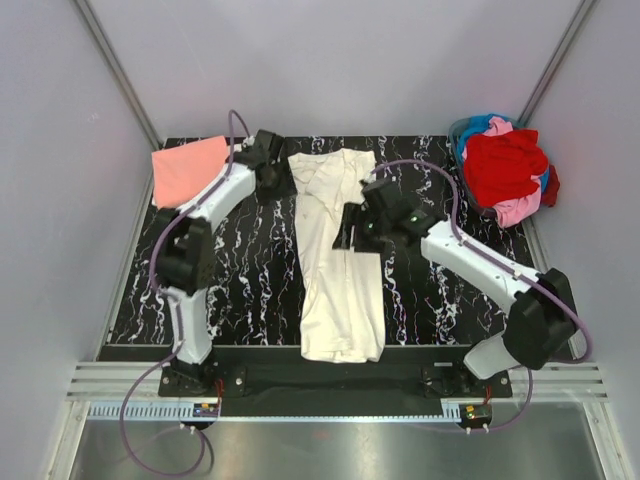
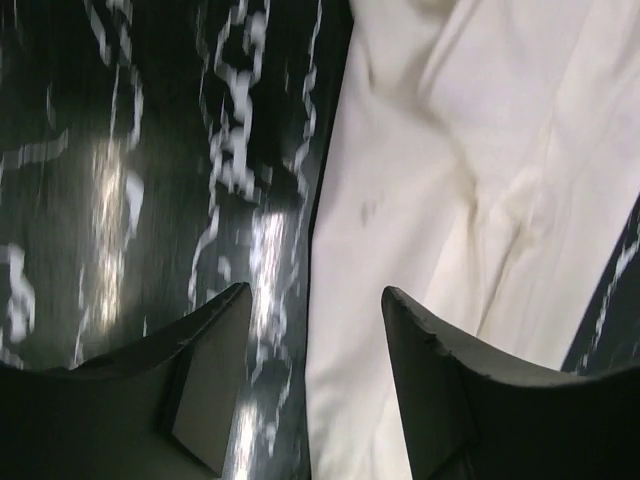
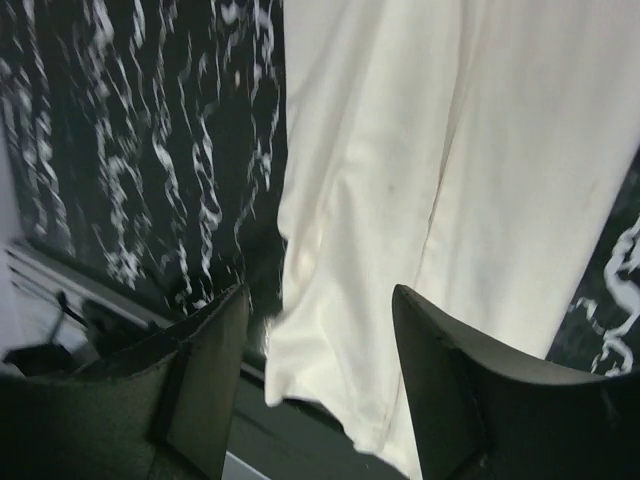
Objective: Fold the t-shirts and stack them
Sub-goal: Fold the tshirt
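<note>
A cream t-shirt [image 1: 338, 260] lies folded into a long narrow strip down the middle of the black marbled table, collar end far, hem at the near edge. It fills the right of the left wrist view [image 2: 470, 200] and of the right wrist view [image 3: 440, 200]. My left gripper [image 1: 278, 180] is open and empty at the strip's far left edge [image 2: 315, 300]. My right gripper [image 1: 350, 228] is open and empty over the strip's right side, mid-length [image 3: 318, 300]. A folded salmon-pink t-shirt [image 1: 188, 170] lies at the far left corner.
A pile of red [image 1: 505, 165], pink [image 1: 518, 208] and blue shirts sits in a basket at the far right corner. White walls close in the table on three sides. The table's near edge and metal rail [image 1: 330, 382] run in front of the arm bases.
</note>
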`<state>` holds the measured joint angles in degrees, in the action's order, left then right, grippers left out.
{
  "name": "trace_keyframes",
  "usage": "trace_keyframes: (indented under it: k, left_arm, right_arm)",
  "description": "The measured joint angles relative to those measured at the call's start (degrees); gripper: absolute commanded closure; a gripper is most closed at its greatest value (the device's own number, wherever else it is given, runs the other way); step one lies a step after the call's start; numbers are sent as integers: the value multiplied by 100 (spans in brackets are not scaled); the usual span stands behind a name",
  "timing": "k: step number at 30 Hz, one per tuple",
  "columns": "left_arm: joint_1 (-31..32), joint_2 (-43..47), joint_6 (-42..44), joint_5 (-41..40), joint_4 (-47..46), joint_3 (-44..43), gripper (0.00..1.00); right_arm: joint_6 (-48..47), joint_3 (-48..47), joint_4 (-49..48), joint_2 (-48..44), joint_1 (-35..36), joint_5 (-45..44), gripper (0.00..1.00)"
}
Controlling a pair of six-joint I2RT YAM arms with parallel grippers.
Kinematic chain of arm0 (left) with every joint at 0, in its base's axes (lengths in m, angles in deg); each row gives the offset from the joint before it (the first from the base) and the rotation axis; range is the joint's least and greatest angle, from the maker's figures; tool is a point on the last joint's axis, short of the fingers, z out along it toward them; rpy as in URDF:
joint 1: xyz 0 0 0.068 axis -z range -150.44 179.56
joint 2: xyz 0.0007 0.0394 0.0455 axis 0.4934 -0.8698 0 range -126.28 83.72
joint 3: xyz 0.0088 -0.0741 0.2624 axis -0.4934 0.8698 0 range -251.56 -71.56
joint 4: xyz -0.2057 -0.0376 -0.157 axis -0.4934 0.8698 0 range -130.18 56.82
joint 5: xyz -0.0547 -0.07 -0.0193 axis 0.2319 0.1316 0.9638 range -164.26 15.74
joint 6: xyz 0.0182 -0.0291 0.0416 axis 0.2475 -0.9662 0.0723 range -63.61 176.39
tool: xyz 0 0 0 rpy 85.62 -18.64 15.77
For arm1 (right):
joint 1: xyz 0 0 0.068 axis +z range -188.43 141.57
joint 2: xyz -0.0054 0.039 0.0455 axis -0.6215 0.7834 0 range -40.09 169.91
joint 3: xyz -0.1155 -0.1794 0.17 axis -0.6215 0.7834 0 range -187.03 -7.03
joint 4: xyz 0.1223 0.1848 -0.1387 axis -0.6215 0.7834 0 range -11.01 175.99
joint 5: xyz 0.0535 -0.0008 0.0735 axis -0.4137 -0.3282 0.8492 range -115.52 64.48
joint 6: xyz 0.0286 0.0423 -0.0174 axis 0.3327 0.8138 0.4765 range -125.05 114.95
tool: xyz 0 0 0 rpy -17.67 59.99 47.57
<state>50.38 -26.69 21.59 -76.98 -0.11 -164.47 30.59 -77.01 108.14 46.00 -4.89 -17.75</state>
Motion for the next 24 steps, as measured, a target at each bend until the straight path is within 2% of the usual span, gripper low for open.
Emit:
trace_keyframes:
  k: [5,9,12,17,24]
  left_arm:
    - [-431,-1779,372,433,61,-1974,41]
    - [-693,-2699,481,765,136,-2975,40]
    - [-846,-3226,483,990,155,-3554,39]
    - [-1012,-3593,435,1204,-44,-3856,40]
    - [-1027,-3840,299,1480,-511,-4044,47]
  right_arm:
    - [116,146,787,-354,1624,-754,38]
    - [348,127,1191,-337,2472,-1296,37]
    - [527,15,1440,55,3117,-1495,35]
    - [702,-227,1480,994,3877,-1550,33]
    - [728,-588,1405,1829,4109,-1519,33]
